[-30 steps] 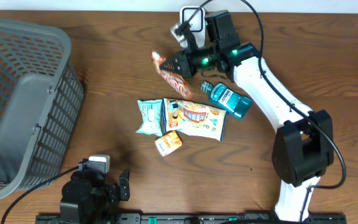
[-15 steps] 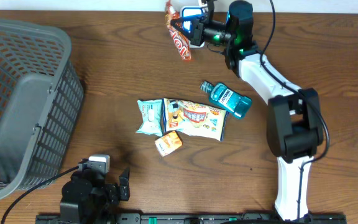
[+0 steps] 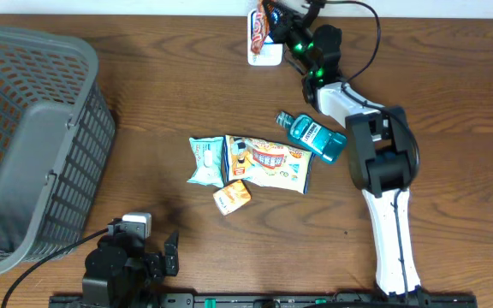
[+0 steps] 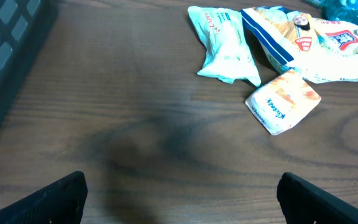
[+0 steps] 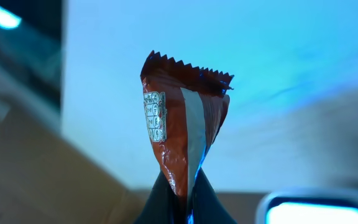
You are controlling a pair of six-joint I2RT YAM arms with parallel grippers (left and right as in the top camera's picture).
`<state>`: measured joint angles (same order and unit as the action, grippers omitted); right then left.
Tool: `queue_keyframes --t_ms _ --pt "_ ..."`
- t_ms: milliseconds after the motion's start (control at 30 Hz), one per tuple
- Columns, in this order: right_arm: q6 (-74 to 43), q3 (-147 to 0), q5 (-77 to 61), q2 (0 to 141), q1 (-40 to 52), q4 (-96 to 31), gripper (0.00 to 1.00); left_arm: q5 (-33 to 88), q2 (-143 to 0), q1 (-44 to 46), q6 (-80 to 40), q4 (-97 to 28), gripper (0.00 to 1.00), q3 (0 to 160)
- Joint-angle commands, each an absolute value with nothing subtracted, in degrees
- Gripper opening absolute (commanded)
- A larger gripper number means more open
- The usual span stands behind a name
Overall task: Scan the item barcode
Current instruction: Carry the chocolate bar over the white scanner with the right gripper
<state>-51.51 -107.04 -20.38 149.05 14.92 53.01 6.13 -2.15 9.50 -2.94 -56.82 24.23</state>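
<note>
Both fingers of the right gripper (image 5: pixel 184 202) pinch a red snack packet (image 5: pixel 178 124) by its lower end, at twelve o'clock on the table (image 3: pixel 152 111), seemingly over the white scanner (image 3: pixel 268 55). The left gripper (image 4: pixel 180 186) rests spread at seven o'clock.

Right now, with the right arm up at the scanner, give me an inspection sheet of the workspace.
Surface: brown wooden table, no spills seen.
Job's things: red snack packet held upright at the white scanner by the far edge; a printed code patch faces the wrist camera.
Clutter: teal mouthwash bottle, pale green pouch, colourful snack bag and small orange tissue pack grouped mid-table; grey basket at one end.
Grippers: right gripper shut on the packet's lower end; left gripper open, holding nothing.
Cables: black cable loops off the right arm; another runs to the left arm.
Surroundings: a blurred white surface and a bright light beyond the table.
</note>
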Motion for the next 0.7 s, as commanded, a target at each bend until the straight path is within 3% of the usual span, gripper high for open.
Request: queue_keyframes --t_ms 0,167,433,667 --pt "-56.36 -115.70 -12.93 155.13 14.66 53.52 0.01 6.87 -2.11 9.69 -2.59 -56.93 0.98 24.45" --pt "-57.23 -124.14 -7.70 160.46 14.66 53.32 0.01 6.87 -2.11 9.69 -2.59 -56.93 0.98 24.45" --pt "-59.07 -124.60 1.54 160.64 14.66 44.69 0.01 6.87 -2.11 9.69 -2.59 -56.93 0.98 24.45" --pt "-53.47 -124.60 -0.82 160.90 14.92 43.27 0.01 6.87 -2.11 9.69 -2.59 -56.93 0.98 24.45"
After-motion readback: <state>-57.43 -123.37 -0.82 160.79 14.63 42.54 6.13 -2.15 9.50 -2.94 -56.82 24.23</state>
